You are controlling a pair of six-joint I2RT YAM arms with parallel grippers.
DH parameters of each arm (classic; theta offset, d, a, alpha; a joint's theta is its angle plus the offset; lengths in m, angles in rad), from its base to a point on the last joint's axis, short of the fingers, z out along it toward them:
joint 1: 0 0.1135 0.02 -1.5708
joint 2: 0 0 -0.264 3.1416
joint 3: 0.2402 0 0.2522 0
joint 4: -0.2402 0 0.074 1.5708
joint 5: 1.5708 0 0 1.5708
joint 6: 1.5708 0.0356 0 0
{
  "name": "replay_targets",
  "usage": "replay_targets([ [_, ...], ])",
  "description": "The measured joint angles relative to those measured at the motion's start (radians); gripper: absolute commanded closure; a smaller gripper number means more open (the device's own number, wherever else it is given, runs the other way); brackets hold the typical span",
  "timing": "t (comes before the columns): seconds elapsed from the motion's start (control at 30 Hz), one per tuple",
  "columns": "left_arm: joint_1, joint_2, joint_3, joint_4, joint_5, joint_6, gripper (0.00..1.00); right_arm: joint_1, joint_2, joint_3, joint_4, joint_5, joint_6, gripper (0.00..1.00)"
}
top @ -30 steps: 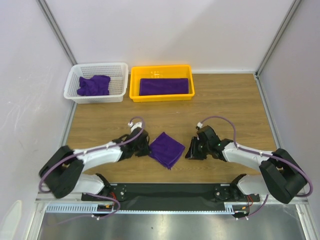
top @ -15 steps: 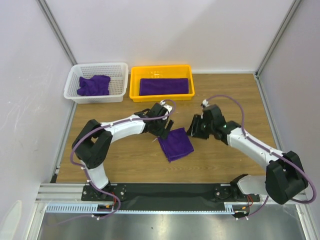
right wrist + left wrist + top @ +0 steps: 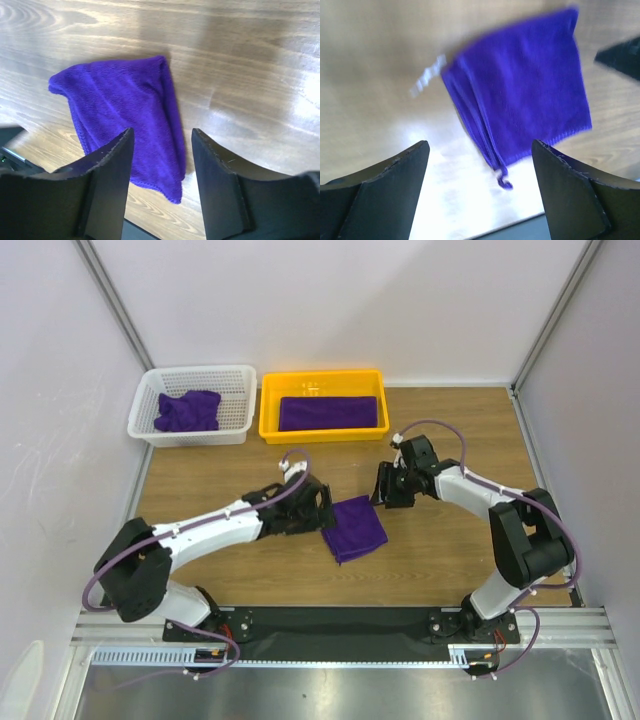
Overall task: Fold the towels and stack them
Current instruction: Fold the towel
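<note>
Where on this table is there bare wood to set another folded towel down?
Bare wood right of the yellow tray, beyond the right arm; in front of the white basket; and near the edge right of the folded towel. Crowded mid-table: left gripper and right gripper flank that towel.

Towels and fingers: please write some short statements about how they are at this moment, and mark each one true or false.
1. A folded towel lies on the table. True.
2. The tray is empty. False: it holds a second folded towel.
3. The basket holds a crumpled towel. True.
4. The left fingers grip the towel on the table. False: they stand open and hold nothing.
5. The right fingers are open and empty. True.
</note>
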Motion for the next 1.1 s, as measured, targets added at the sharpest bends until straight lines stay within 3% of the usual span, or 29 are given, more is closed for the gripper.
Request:
replay_targets([
  [0.3, -0.073, 0.005, -0.094, 0.115, -0.022, -0.241, 0.21, -0.015, 0.061, -0.01, 0.042, -0.106, -0.026, 0.5],
  [0.8, -0.076, 0.139, -0.139, 0.285, -0.06, -0.276, 0.47, -0.015, 0.074, -0.079, 0.104, -0.146, -0.026, 0.5],
  [0.9, -0.076, 0.167, -0.14, 0.344, -0.058, -0.261, 0.55, -0.015, 0.074, -0.094, 0.136, -0.161, -0.023, 0.51],
  [1.1, -0.069, 0.217, -0.108, 0.371, -0.069, -0.177, 0.8, -0.015, 0.073, -0.13, 0.212, -0.195, 0.002, 0.49],
])
